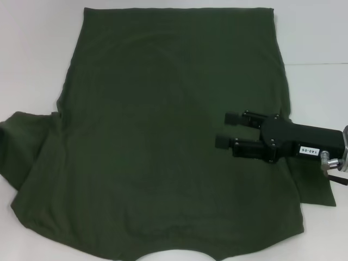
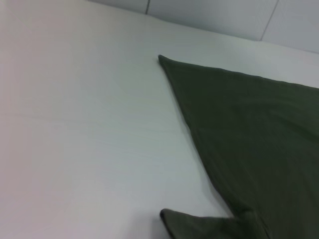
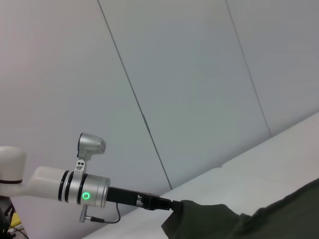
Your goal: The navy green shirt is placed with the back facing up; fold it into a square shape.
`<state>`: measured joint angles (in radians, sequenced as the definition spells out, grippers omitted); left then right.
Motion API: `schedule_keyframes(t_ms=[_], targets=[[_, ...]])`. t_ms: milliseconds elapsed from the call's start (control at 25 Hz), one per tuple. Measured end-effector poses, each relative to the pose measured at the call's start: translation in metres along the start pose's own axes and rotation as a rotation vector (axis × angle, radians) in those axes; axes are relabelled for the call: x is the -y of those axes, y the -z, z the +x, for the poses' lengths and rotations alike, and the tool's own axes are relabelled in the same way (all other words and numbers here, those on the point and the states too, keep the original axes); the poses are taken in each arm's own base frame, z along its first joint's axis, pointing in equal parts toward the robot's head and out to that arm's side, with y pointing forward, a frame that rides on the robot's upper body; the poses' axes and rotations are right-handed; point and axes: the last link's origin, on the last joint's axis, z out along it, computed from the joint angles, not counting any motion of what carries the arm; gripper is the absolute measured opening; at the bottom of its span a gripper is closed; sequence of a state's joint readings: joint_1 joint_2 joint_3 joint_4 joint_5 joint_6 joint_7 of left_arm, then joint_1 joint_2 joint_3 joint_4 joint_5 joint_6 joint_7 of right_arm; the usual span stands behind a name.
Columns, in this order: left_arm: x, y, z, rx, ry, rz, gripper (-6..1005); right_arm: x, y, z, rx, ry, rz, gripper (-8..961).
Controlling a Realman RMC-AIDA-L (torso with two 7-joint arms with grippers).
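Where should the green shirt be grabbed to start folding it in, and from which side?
Probably take the right sleeve, coming in from the robot's right. The navy green shirt lies flat, back up, and that sleeve sticks out past the body, giving a loose edge to lift and fold inward. The right gripper hovers open over that side. The left gripper is at the opposite cloth edge.

The left arm's white and silver wrist (image 3: pixel 75 186), with a green ring light lit on it, was seen far off. Its black left gripper (image 3: pixel 167 204) was buried in a raised fold of the navy green shirt (image 3: pixel 259 221). The white table (image 3: pixel 239 174) lay beyond the cloth, below a panelled wall (image 3: pixel 189 74).
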<state>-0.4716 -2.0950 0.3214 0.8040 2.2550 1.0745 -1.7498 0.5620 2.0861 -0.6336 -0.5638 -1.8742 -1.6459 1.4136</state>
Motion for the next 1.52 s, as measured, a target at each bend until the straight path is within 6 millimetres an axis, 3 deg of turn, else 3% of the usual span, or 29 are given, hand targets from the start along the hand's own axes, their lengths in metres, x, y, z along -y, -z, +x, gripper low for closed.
schedule_keyframes(t_ms=[1080,1320,1520], targets=[[0.004,-0.003,0.026,-0.016,-0.080,0.031,0,-0.001,-0.002,0.002,0.007,-0.016,-0.006,850],[0.000,-0.005,0.029,-0.014,-0.087,0.012,0,-0.001,-0.002,0.002,0.007,-0.015,-0.006,850],[-0.017,0.002,0.031,0.002,-0.069,-0.114,0,-0.001,-0.002,0.002,0.007,-0.016,-0.005,849]])
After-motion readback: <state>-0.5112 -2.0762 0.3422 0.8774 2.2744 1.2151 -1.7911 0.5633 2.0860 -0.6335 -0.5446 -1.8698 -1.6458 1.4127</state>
